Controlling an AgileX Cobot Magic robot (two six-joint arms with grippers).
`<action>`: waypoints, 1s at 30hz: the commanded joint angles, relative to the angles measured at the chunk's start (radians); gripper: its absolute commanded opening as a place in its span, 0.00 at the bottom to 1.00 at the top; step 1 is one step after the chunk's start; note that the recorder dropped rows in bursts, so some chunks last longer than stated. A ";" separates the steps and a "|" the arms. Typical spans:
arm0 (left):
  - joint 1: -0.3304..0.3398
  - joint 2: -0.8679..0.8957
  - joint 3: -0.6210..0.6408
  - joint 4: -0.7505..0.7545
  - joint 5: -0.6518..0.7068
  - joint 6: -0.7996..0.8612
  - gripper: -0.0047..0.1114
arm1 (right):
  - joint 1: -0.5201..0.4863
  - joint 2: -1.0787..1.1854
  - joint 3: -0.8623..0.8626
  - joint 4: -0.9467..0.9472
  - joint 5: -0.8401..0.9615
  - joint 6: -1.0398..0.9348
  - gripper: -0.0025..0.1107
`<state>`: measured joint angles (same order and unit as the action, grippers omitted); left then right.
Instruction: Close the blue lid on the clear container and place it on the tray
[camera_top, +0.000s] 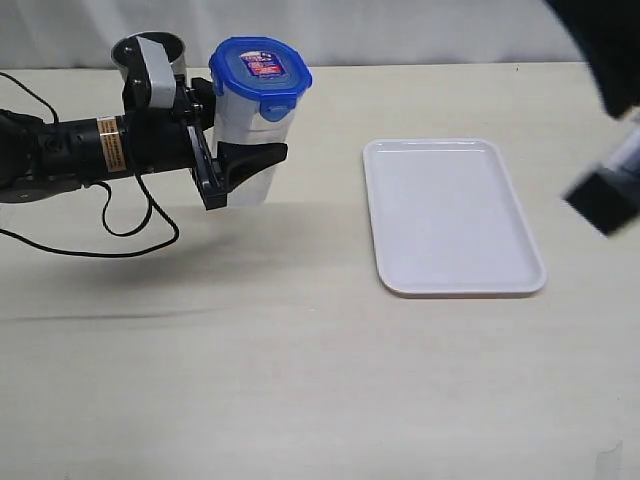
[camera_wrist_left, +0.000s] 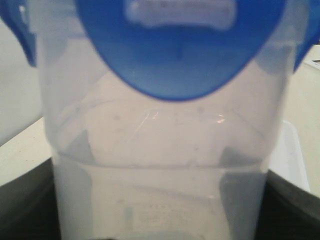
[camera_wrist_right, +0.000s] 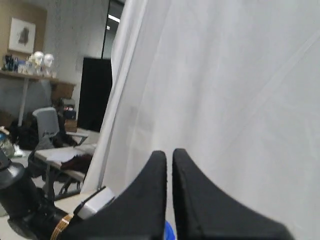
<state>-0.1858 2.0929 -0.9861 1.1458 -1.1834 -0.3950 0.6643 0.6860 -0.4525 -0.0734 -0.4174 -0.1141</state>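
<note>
While left tool (camera_top: 246, 140) grips, clear container (camera_top: 252, 185) upright, blue lid (camera_top: 260, 68) uppermost

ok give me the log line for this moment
left end effector: gripping clear container | blue lid: on container | tray: container not on it yet | right end effector: shut, holding nothing

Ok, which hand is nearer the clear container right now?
Left. The left hand grips the clear container around its middle. The right hand is shut and empty, far off beyond the other side of the tray.
</note>
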 joint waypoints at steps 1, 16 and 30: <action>-0.001 -0.010 -0.006 -0.030 -0.038 -0.002 0.04 | 0.000 -0.238 0.109 0.042 -0.004 -0.014 0.06; -0.001 -0.010 -0.006 -0.029 -0.038 -0.002 0.04 | 0.000 -0.686 0.227 0.218 -0.007 -0.030 0.06; -0.001 -0.010 -0.006 -0.022 -0.038 -0.002 0.04 | -0.008 -0.686 0.252 0.215 -0.031 -0.030 0.06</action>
<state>-0.1858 2.0929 -0.9861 1.1452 -1.1834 -0.3950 0.6643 0.0029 -0.2278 0.1414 -0.4254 -0.1379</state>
